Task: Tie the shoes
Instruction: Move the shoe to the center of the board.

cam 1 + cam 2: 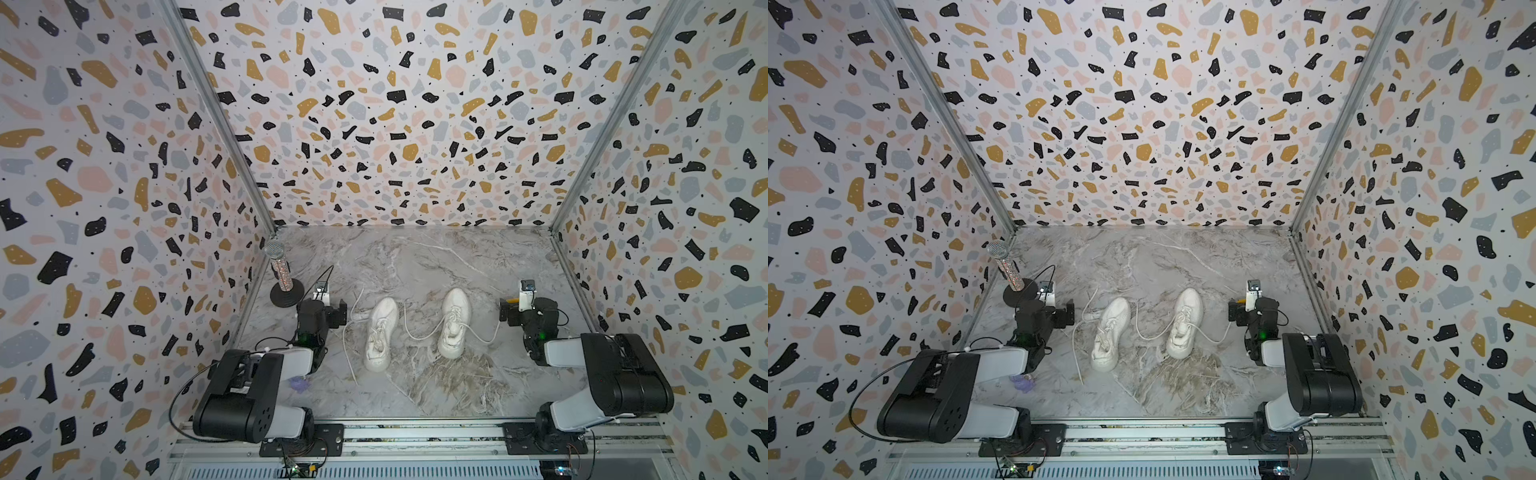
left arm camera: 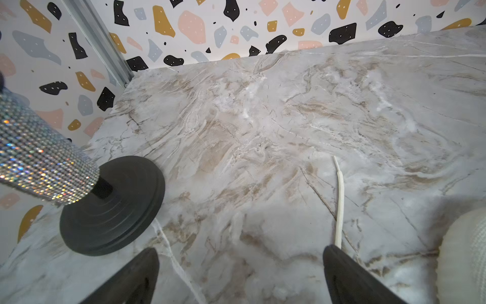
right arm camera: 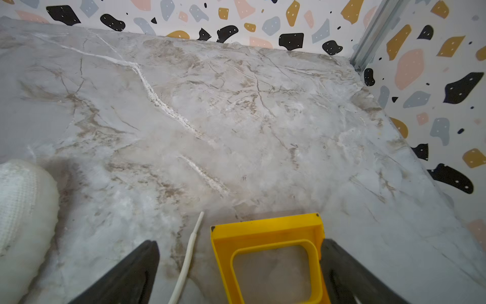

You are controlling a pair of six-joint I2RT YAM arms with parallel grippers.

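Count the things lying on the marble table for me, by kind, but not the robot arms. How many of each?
White shoes: 2
Sparkly microphone on a black stand: 1
Small purple thing, too small to tell what it is: 1
Yellow frame-like thing: 1
Total: 5

Top views sat high above the rail, looking down and forward toward the back wall; nearly identical, both covered the whole table and shoes. Wrist views sat low, close over the table, facing the back wall; each caught one shoe's toe at the frame edge
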